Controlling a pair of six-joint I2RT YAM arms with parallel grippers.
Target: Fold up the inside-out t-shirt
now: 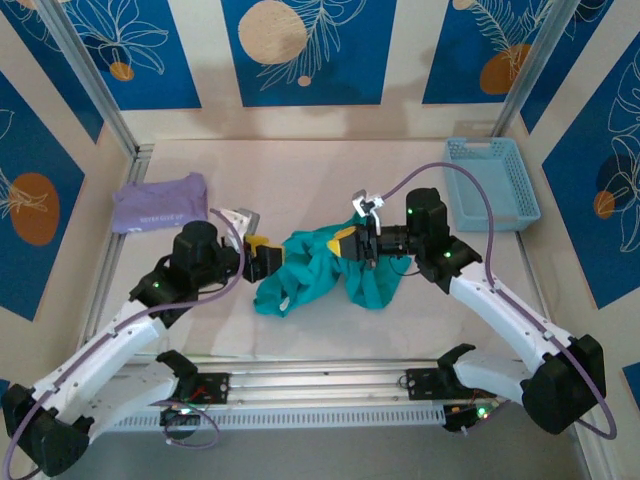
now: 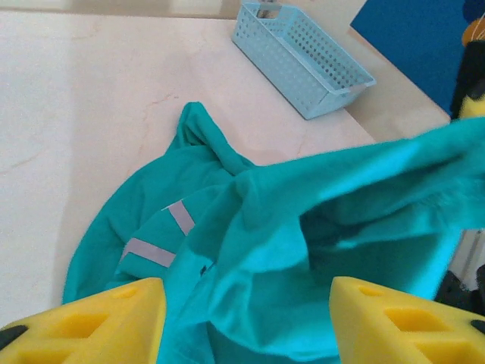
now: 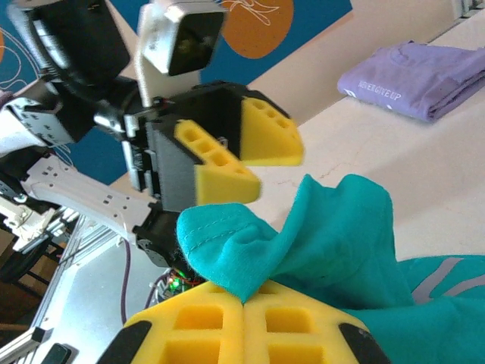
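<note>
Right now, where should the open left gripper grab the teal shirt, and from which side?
Probably the stitched edge of the shirt that the right gripper pinches and holds off the table. It stands up as a thin fold facing the open left gripper, so coming level from the left lets the fingers straddle it.

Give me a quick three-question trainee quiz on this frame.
1. True or false: the fingers of the right gripper are pinched shut on the teal t-shirt.
2. The fingers of the left gripper are: A) open, B) shut on the t-shirt, C) shut on nothing.
3. What lies by the left edge of the table?
Key: 1 true; 2 A; 3 the folded lavender shirt.
</note>
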